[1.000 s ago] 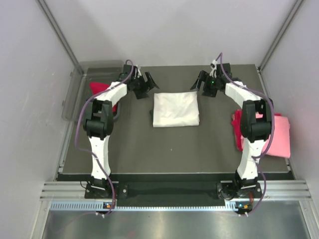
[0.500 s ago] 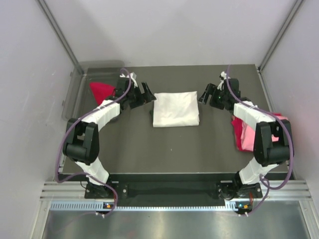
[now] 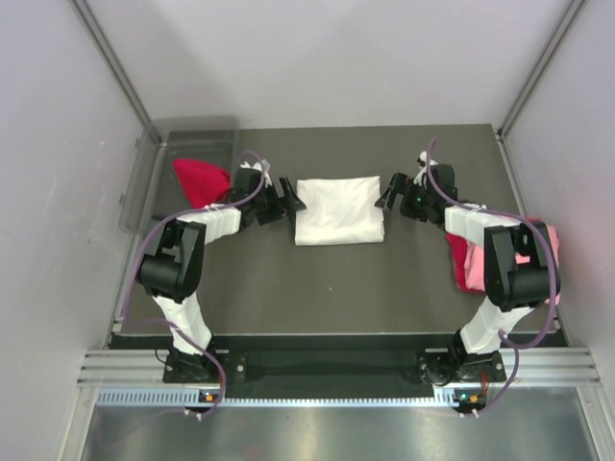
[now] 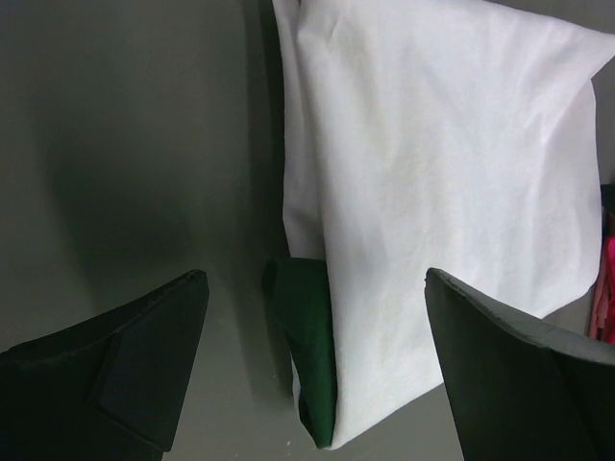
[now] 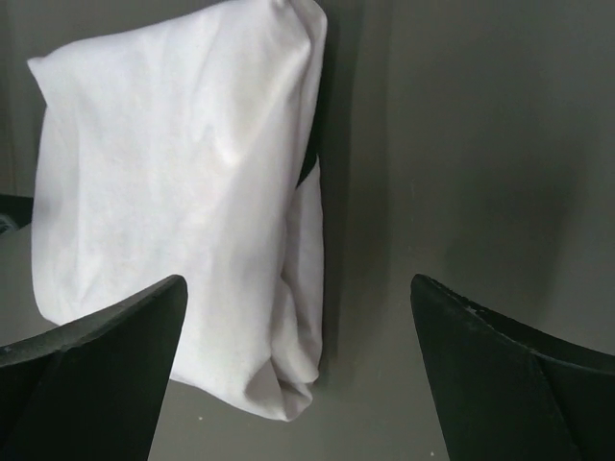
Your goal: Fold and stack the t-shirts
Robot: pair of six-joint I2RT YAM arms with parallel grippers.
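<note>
Flanking the folded white t-shirt, left gripper and right gripper gape wide, empty; left wrist view adds its green sleeve; overhead, bin holds red t-shirt.

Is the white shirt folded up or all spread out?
Folded. The white shirt is a neat rectangle with layered edges, and a green sleeve peeks out from underneath.
</note>
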